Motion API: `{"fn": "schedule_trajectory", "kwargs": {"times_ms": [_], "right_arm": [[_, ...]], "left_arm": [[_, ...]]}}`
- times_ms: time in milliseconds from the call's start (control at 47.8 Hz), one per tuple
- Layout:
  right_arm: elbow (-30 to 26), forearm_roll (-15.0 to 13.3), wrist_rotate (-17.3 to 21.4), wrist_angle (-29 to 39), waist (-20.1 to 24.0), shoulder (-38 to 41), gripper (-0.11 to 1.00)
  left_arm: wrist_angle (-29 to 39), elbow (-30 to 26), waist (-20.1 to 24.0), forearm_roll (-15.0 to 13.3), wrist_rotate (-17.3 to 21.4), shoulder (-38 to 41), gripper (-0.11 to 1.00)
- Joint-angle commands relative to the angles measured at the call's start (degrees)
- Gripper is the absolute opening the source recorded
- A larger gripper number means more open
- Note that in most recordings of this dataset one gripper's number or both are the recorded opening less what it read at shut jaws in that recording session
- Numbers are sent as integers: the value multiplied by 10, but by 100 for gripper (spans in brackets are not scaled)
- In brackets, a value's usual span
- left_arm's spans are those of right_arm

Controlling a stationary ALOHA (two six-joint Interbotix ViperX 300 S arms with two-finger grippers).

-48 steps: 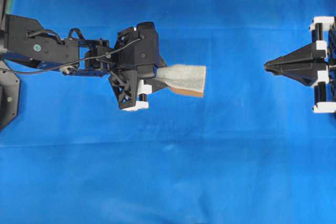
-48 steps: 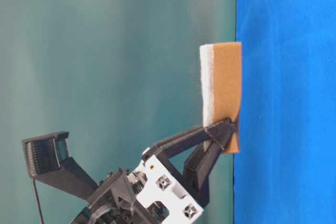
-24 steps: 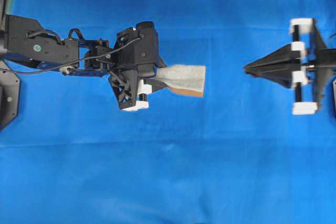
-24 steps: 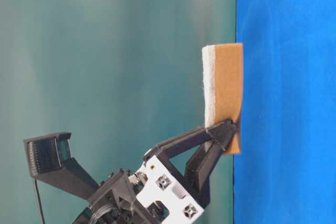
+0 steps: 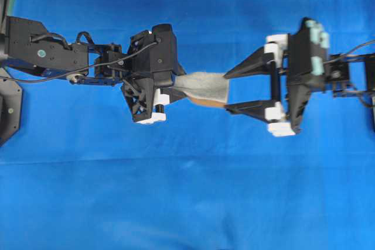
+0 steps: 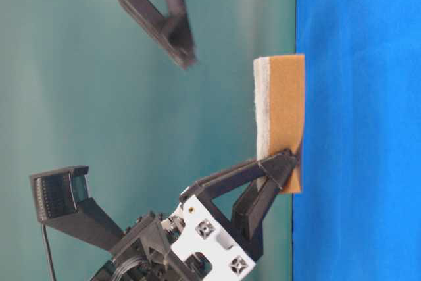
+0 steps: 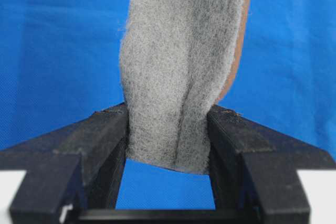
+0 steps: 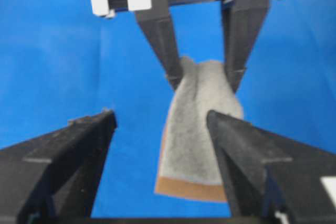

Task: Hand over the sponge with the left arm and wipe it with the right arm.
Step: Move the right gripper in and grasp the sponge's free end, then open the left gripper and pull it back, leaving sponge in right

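The sponge's (image 5: 202, 86) gripped end is hidden between the left gripper's (image 5: 176, 88) fingers. The right arm (image 5: 345, 71) is cut off at the overhead view's edge.

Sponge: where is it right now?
In the overhead view the sponge sits centre, pinched at one end by the left gripper, its free end not yet between the right gripper's open jaws.

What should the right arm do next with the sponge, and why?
Probably ease the right gripper forward and then close. Its jaws are open with tips at the free end of the sponge, not yet around it, while the left gripper pinches the other end above the table.
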Motion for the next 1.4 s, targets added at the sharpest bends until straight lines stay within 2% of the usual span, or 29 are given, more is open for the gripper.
{"fn": "schedule_trajectory", "kwargs": {"times_ms": [0,398,816,1130,1172,1235,1381], "right_arm": [[-30,3,3,10,-4,14,72],[-62,4,4,33,-36,84,74],[-83,4,4,65,-38,130,74],[-87,0,-4,66,-37,132,72],[-88,-3,-4,66,-37,132,70],[-89,-6,-7,68,-36,132,60],[-89,-11,-8,70,-35,129,25]], "left_arm": [[-3,-10,-1,-1,1,-12,39],[-2,-10,-1,0,3,-12,39],[-2,-11,3,1,4,-12,39],[-2,-7,3,1,5,-14,35],[-3,-7,3,1,4,-14,35],[-3,-7,3,1,4,-14,35],[-5,-6,1,2,9,-14,33]]}}
